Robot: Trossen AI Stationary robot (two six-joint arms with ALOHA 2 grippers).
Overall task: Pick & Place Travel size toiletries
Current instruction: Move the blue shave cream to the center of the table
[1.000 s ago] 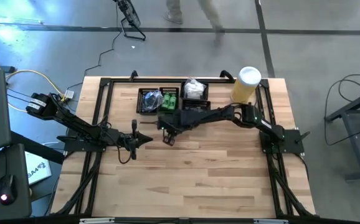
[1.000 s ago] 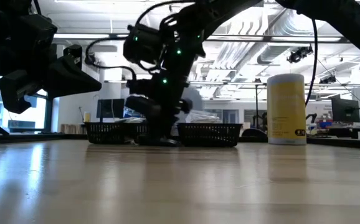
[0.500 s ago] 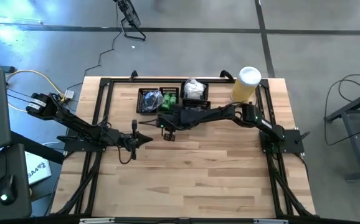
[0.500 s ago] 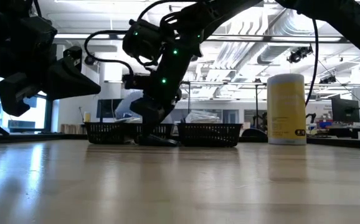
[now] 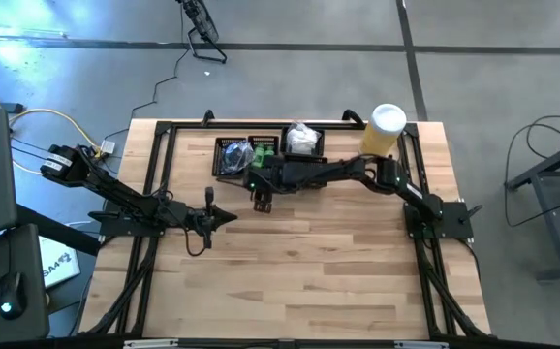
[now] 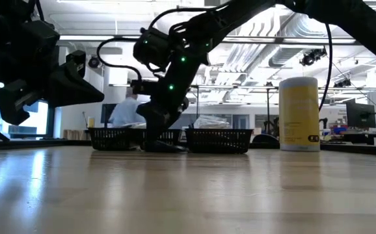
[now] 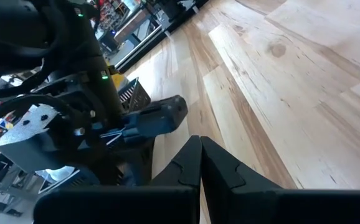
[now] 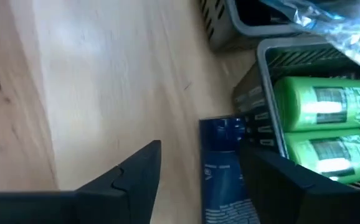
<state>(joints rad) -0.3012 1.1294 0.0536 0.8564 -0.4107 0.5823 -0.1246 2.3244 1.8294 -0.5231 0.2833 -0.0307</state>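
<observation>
Right gripper [image 8: 195, 177] sits low at the near edge of the middle tray [image 8: 264, 74], jaws spread, with a navy packet [image 8: 223, 168] lying loose on the table [image 5: 299, 271] between them, touching the tray's near wall. Green tubes [image 8: 323, 102] fill that tray; white sachets [image 5: 301, 139] sit in the right tray, dark items in the left tray [image 5: 230, 155], all at the far side. Left gripper [image 7: 200, 163] waits clenched and empty over the table's left side.

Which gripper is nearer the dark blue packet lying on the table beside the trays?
Right. The right gripper hangs directly over the dark blue packet, jaws open to either side. The left gripper waits, shut, over bare table nearer the robot's side.
</observation>
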